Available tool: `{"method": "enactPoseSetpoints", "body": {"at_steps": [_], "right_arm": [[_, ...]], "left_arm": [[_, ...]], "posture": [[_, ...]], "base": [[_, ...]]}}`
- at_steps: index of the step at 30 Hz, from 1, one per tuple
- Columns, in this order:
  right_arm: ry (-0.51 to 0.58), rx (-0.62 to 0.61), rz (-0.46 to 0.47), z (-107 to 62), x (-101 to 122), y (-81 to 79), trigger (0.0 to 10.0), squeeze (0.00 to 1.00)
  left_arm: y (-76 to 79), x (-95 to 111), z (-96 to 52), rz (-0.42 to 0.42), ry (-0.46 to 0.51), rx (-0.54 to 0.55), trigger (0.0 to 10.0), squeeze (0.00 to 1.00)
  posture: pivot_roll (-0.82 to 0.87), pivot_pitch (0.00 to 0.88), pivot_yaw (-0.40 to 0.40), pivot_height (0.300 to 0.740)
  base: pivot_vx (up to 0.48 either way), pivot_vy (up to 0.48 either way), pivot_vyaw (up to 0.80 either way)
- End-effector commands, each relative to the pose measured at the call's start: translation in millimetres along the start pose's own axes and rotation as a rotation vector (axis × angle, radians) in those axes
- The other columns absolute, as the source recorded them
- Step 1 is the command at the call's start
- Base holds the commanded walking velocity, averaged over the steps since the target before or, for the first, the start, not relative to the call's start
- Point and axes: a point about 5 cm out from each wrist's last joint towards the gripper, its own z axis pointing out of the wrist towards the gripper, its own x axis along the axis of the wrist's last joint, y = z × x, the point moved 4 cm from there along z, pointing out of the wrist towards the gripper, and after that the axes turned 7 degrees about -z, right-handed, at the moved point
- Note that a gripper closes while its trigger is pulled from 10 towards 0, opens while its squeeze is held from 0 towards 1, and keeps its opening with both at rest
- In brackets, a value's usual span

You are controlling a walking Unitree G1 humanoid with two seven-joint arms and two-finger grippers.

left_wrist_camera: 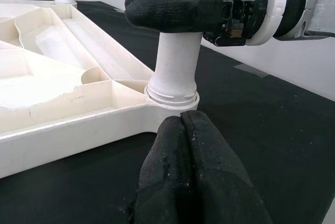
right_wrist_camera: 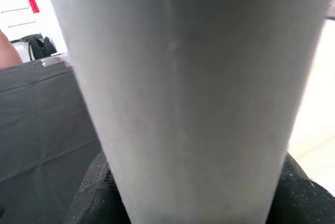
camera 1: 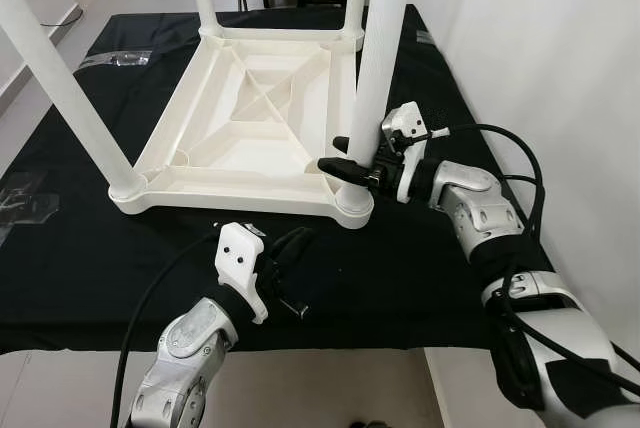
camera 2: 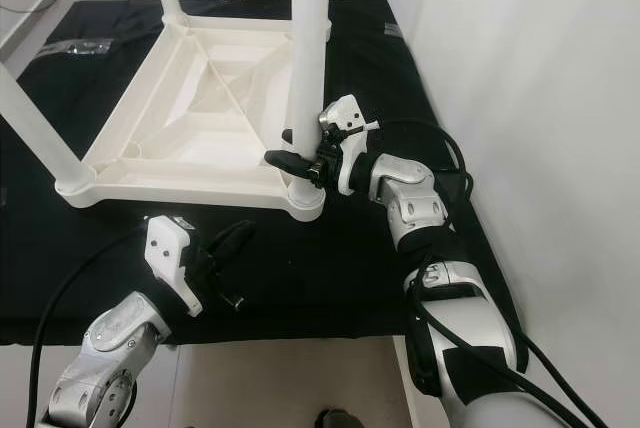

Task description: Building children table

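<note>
The white children's table (camera 1: pixel 250 123) is lying upside down on the black-covered tabletop (camera 1: pixel 420 278), legs pointing up, and the near right leg (camera 1: pixel 378 58) is being seated in its corner socket (camera 1: pixel 352 203). For this step to be done well, the leg is best kept vertical and in line with the socket collar while it is being pressed or turned home; any sideways pull is judged likely to cock the leg or slide the light plastic frame across the cloth. The right gripper (camera 1: pixel 345 156) is being applied low on this leg, just above the collar, with its jaws spread around the leg and bearing on its two sides; whether the grip is firm cannot be confirmed, as the right wrist view is too close. The left gripper (camera 1: pixel 290 268) is being held near the same corner, just short of it, with its jaws pressed together and nothing between them.
</note>
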Motion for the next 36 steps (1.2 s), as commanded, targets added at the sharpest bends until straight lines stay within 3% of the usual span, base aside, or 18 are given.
{"method": "enactPoseSetpoints", "body": {"at_steps": [1, 5, 6, 7, 8, 9, 10, 11, 14, 19, 20, 22, 23, 24, 27, 28, 31, 36], "right_arm": [[-0.033, -0.053, 0.052, -4.2, -18.3, -1.3, 0.0, 0.0], [-0.057, -0.164, 0.081, -10.0, -28.5, 5.3, 0.0, 0.0], [-0.068, -0.302, 0.127, -12.7, -39.7, 9.1, 0.0, 0.0], [-0.068, -0.578, 0.187, -21.0, -53.2, 17.2, 0.0, 0.0], [-0.045, -0.793, 0.28, -30.7, -65.2, 11.6, 0.0, 0.0], [-0.045, -0.793, 0.28, -30.7, -65.2, 11.6, 0.0, 0.0], [-0.016, -0.846, 0.3, -25.2, -64.6, -17.4, 0.0, 0.0], [0.003, -0.796, 0.264, -17.6, -57.1, -26.7, 0.0, 0.0], [0.012, -0.72, 0.202, -6.9, -49.5, -28.0, 0.0, 0.0], [-0.038, -0.72, 0.204, -5.1, -56.8, -19.5, 0.0, 0.0], [-0.048, -0.729, 0.196, -5.3, -57.1, -18.0, 10.0, 0.0], [-0.042, -0.725, 0.189, -4.0, -54.4, -16.0, 10.0, 0.0], [-0.02, -0.685, 0.182, -0.5, -49.2, -16.4, 10.0, 0.06], [-0.002, -0.662, 0.157, 1.9, -40.6, -18.0, 10.0, 1.0], [0.057, -0.589, 0.19, 7.4, -26.4, -18.8, 10.0, 1.0], [0.065, -0.551, 0.204, 8.4, -23.0, -16.3, 10.0, 0.0], [0.081, -0.407, 0.176, 9.9, -11.8, -5.3, 10.0, 0.0], [0.068, -0.198, 0.123, 14.0, -1.0, -7.6, 10.0, 0.0]], "left_arm": [[-0.4, -4.1, -3.4, -0.005, -0.02, 0.004, 10.0, 0.0], [-0.4, -4.4, -3.5, -0.004, -0.02, 0.005, 10.0, 0.0], [-0.3, -4.6, -3.9, -0.003, -0.02, 0.005, 10.0, 0.0], [-0.6, -4.2, -4.7, -0.002, -0.019, 0.006, 10.0, 0.0], [-1.0, -3.8, -5.1, -0.002, -0.019, 0.007, 10.0, 0.0], [-1.0, -3.8, -5.1, -0.002, -0.019, 0.007, 10.0, 0.0], [-2.6, -3.4, -5.6, 0.0, -0.02, 0.007, 10.0, 0.0], [-3.3, -3.4, -5.7, 0.001, -0.021, 0.008, 10.0, 0.0], [-3.4, -3.7, -4.6, 0.002, -0.023, 0.007, 10.0, 0.0], [-3.1, -3.9, -3.6, -0.002, -0.025, 0.001, 10.0, 0.0], [-3.2, -3.8, -3.6, -0.002, -0.025, 0.001, 10.0, 0.0], [-3.4, -3.4, -3.3, 0.002, -0.023, 0.005, 10.0, 0.0], [-3.6, -2.9, -3.2, 0.005, -0.021, 0.009, 10.0, 0.0], [-3.7, -2.6, -3.3, 0.007, -0.02, 0.011, 10.0, 0.0], [-3.5, -2.3, -2.8, 0.005, -0.019, 0.011, 10.0, 0.0], [-3.2, -2.3, -2.5, 0.004, -0.019, 0.009, 10.0, 0.0], [-2.2, -2.2, -1.9, 0.004, -0.018, 0.007, 10.0, 0.0], [-2.0, -2.0, -1.8, 0.007, -0.016, 0.009, 10.0, 0.0]], "posture": [[0.03, 0.134, -0.021, 0.74], [0.03, 0.134, -0.021, 0.74], [0.03, 0.131, -0.029, 0.74], [0.02, 0.139, -0.029, 0.74], [0.03, 0.14, -0.025, 0.74], [0.03, 0.14, -0.025, 0.74], [0.02, 0.14, -0.013, 0.74], [0.01, 0.138, -0.009, 0.74], [0.01, 0.134, -0.006, 0.74], [0.02, 0.136, -0.014, 0.74], [0.02, 0.136, -0.014, 0.74], [0.02, 0.138, -0.014, 0.74], [0.02, 0.138, -0.014, 0.74], [0.02, 0.138, -0.014, 0.74], [0.02, 0.14, -0.013, 0.74], [0.02, 0.139, -0.015, 0.74], [0.03, 0.137, -0.02, 0.74], [0.03, 0.136, -0.024, 0.74]], "base": [[0.0, 0.0, 0.0], [0.0, 0.0, 0.0], [0.0, 0.0, 0.0], [0.0, 0.0, 0.0], [0.0, 0.0, 0.0], [0.0, 0.0, 0.0], [0.0, 0.0, 0.0], [0.0, 0.0, 0.0], [0.0, 0.0, 0.0], [0.0, 0.0, 0.0], [0.0, 0.0, 0.0], [0.0, 0.0, 0.0], [0.0, 0.0, 0.0], [0.0, 0.0, 0.0], [0.0, 0.0, 0.0], [0.0, 0.0, 0.0], [0.0, 0.0, 0.0], [0.0, 0.0, 0.0]]}}
